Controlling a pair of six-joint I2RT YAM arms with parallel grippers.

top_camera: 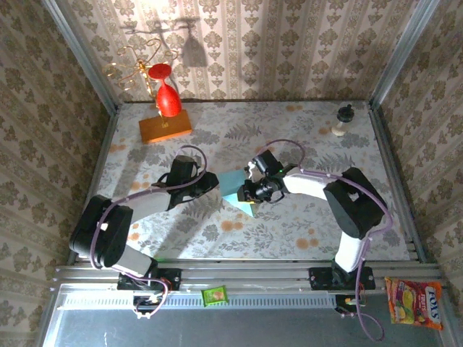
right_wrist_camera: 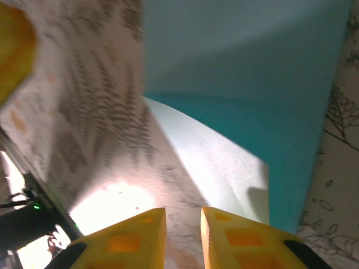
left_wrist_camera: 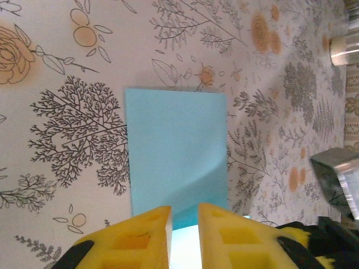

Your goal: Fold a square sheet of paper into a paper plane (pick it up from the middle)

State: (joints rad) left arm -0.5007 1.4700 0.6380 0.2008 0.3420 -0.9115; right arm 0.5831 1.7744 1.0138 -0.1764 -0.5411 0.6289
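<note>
The square sheet of paper (top_camera: 233, 183) is light blue and lies partly folded at the table's middle, between my two grippers. In the left wrist view the sheet (left_wrist_camera: 176, 151) looks like a flat rectangle, and its near edge curls up between my yellow fingers. My left gripper (top_camera: 215, 183) (left_wrist_camera: 184, 216) is at the sheet's left edge, jaws a little apart, pads clear of the paper. My right gripper (top_camera: 250, 194) (right_wrist_camera: 183, 216) is at its right edge, also slightly open, with bare tablecloth between the fingers. There the sheet (right_wrist_camera: 252, 67) rises as a lifted flap with a pale underside.
An orange block (top_camera: 165, 127) with a red glass (top_camera: 168, 97) on it stands at the back left. A small bottle (top_camera: 343, 121) is at the back right. A green packet (top_camera: 215, 295) and a sweets bag (top_camera: 414, 302) lie on the near rail.
</note>
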